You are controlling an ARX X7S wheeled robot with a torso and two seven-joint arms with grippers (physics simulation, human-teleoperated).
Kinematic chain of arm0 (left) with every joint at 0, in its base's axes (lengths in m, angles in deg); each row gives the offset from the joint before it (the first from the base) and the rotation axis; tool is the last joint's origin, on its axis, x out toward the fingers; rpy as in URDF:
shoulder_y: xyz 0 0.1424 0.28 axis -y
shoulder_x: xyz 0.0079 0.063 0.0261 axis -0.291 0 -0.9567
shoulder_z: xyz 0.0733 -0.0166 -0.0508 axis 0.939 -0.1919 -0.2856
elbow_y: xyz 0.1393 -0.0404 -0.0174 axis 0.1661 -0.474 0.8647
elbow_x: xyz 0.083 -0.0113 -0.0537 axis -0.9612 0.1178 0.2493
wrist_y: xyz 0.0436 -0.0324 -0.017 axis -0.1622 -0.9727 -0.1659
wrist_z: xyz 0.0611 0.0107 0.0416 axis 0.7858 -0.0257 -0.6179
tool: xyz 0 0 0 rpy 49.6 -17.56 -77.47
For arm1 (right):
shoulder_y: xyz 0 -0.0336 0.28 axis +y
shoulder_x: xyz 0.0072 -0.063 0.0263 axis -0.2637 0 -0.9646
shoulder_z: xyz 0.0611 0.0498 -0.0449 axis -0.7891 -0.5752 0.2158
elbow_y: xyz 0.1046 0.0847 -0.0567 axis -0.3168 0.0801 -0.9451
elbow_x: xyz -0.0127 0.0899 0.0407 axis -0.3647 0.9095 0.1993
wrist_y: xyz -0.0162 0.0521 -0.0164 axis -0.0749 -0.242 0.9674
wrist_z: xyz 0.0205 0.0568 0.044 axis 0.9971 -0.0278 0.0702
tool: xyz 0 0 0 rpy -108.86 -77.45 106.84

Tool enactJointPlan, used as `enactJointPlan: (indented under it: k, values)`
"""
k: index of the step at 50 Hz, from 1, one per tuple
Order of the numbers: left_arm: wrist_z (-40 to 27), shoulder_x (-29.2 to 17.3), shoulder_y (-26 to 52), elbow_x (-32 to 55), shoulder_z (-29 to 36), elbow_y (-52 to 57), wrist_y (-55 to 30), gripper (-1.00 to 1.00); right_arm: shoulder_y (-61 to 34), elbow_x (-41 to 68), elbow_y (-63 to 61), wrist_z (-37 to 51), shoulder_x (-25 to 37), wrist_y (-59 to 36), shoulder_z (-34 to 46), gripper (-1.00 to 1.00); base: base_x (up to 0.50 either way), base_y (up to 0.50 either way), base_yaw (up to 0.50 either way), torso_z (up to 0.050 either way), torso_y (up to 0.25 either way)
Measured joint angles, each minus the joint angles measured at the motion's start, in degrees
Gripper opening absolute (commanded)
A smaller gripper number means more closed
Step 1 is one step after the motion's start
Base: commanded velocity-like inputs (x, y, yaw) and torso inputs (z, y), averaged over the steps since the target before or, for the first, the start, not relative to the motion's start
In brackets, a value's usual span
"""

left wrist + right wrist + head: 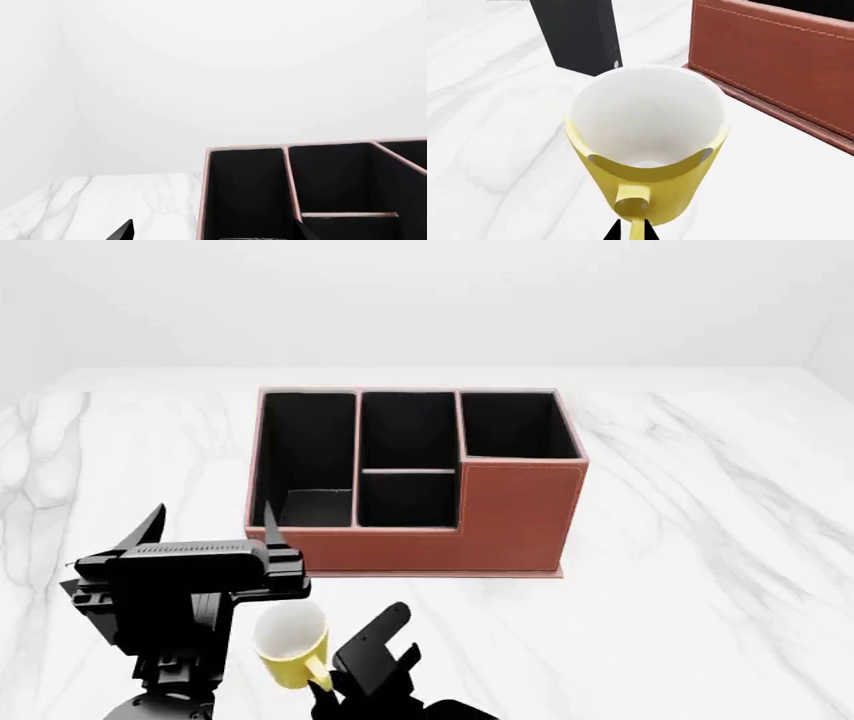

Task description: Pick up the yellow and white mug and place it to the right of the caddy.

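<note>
Right wrist view: my right gripper (630, 231) pinches the mug (647, 145) by its handle, just in front of the caddy (514, 515). I should lift straight, keep it level, then swing right. My left gripper (214, 530) hangs open, idle.

Head overlooks caddy (414, 480); wrists view it closely.

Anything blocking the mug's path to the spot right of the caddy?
Nothing visible. The mug sits in front of the caddy, near its left end, with the right gripper at its handle. The marble table along the caddy's front and to its right shows bare.
</note>
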Motion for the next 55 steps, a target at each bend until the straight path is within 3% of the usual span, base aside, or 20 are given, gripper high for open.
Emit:
enactJointPlan:
  k: [23,55]
  values:
    - [-0.84,-0.62,-0.46,0.79,-0.58,1.40,-0.50,1.00,4.04,2.39,-21.32,12.72,12.56,-4.08,-1.59,-1.00,0.00,0.00,0.00,0.000,0.000]
    - [-2.03,-1.22,-0.55,1.37,-0.34,2.51,-1.00,1.00,13.50,6.59,-37.51,26.79,29.68,-1.38,-11.64,-1.00,0.00,0.00,0.00,0.000,0.000]
